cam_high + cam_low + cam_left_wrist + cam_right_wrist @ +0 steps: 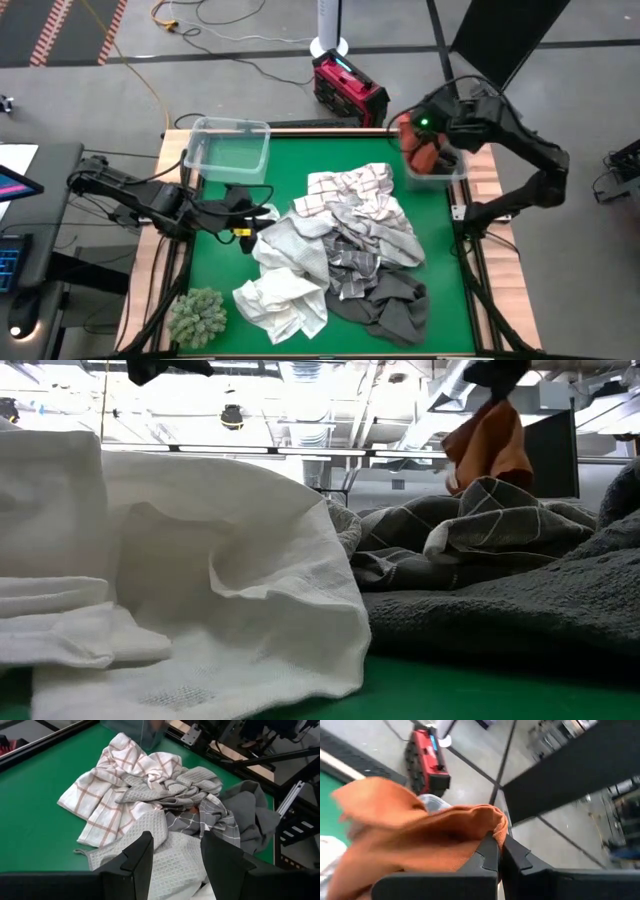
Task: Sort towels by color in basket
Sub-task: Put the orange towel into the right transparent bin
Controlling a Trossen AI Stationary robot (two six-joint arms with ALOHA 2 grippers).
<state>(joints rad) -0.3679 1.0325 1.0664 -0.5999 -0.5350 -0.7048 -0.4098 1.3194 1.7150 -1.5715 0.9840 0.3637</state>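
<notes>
A pile of towels (340,250) lies on the green mat: checked white (350,188), light grey waffle (292,245), white (280,300) and dark grey (395,305). My left gripper (262,213) is open at the pile's left edge, its fingers over the light grey waffle towel (170,865); whether they touch it, I cannot tell. My right gripper (415,135) is shut on a rust-orange towel (428,157) above the clear bin (465,172) at the table's far right corner. In the low view the orange towel (490,445) hangs in the air. My right gripper (499,840) pinches the rust-orange towel between its two fingers at a bunched fold (492,822) near the towel's top. Layers cannot be counted. The towel is lifted clear and hangs slack below the fingers (495,372), over the right bin.
A second clear bin (230,148) stands at the table's far left corner. A fuzzy grey-green clump (197,315) sits at the near left corner. Bare green mat (215,255) lies left of the pile. A red device (348,88) stands on the floor beyond the table.
</notes>
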